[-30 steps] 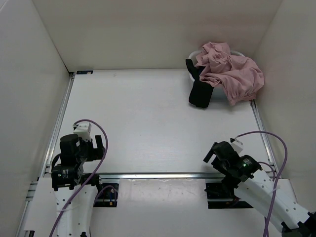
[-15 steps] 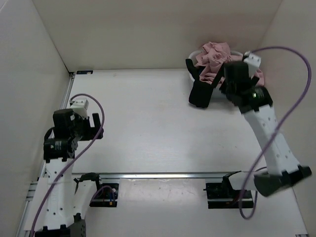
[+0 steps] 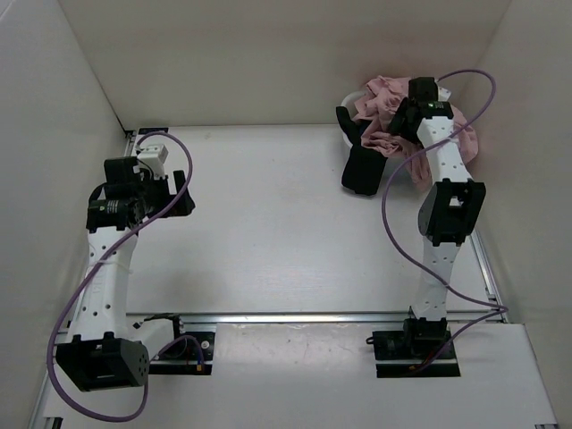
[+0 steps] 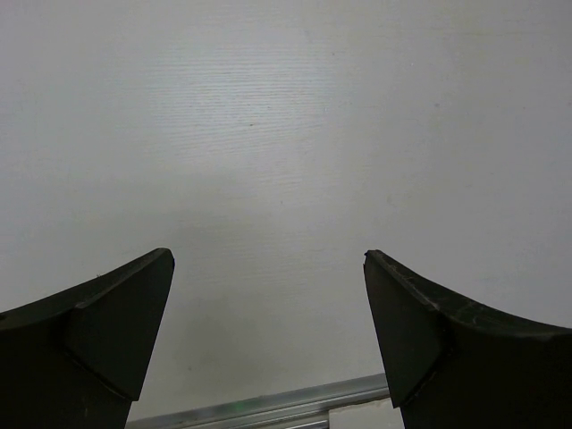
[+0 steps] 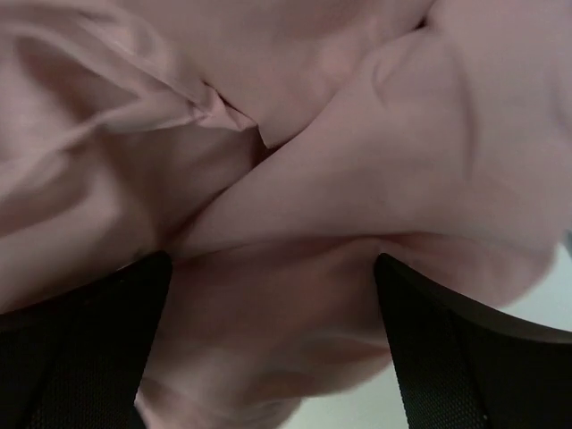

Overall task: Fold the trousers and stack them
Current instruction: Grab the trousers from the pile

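The dusty-pink trousers (image 3: 386,105) lie crumpled in and over a white basket (image 3: 350,98) at the back right of the table. My right gripper (image 3: 404,114) is stretched out over the heap, open, its fingers pressed down either side of a pink fold (image 5: 295,268) that fills the right wrist view. My left gripper (image 3: 184,198) is open and empty, raised above the left side of the table; in the left wrist view its gripper (image 4: 268,268) frames only bare white table.
A black garment (image 3: 362,165) hangs out of the basket's front onto the table. White walls close in the left, back and right sides. A metal rail (image 3: 295,316) runs along the near edge, and shows in the left wrist view (image 4: 259,409).
My right arm swung from the near right edge up to the basket and rose to the pink heap. My left arm rose and moved toward the back left.
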`<action>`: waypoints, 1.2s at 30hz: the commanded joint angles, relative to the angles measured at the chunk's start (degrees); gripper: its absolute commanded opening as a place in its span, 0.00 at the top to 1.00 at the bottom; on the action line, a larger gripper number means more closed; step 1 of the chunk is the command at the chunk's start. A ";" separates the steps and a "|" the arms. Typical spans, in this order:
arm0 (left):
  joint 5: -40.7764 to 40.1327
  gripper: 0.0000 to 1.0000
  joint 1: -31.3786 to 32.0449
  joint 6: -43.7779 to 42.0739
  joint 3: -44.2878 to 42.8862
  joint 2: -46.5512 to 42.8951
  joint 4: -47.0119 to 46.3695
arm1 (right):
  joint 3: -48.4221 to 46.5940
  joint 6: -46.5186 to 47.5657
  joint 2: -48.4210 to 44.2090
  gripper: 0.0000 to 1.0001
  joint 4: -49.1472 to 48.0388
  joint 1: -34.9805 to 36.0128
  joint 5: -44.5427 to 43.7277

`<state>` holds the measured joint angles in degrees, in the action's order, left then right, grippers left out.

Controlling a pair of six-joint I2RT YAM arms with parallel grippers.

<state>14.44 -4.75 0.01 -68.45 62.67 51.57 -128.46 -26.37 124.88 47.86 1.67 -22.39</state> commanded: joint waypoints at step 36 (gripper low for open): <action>-11.79 0.00 -1.31 -0.01 -7.49 -10.47 -2.62 | -7.60 24.81 -34.70 1.00 -15.78 63.81 5.94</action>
<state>7.27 -5.41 -0.01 -73.58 53.45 49.78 -134.50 0.51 91.46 35.73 65.56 -22.76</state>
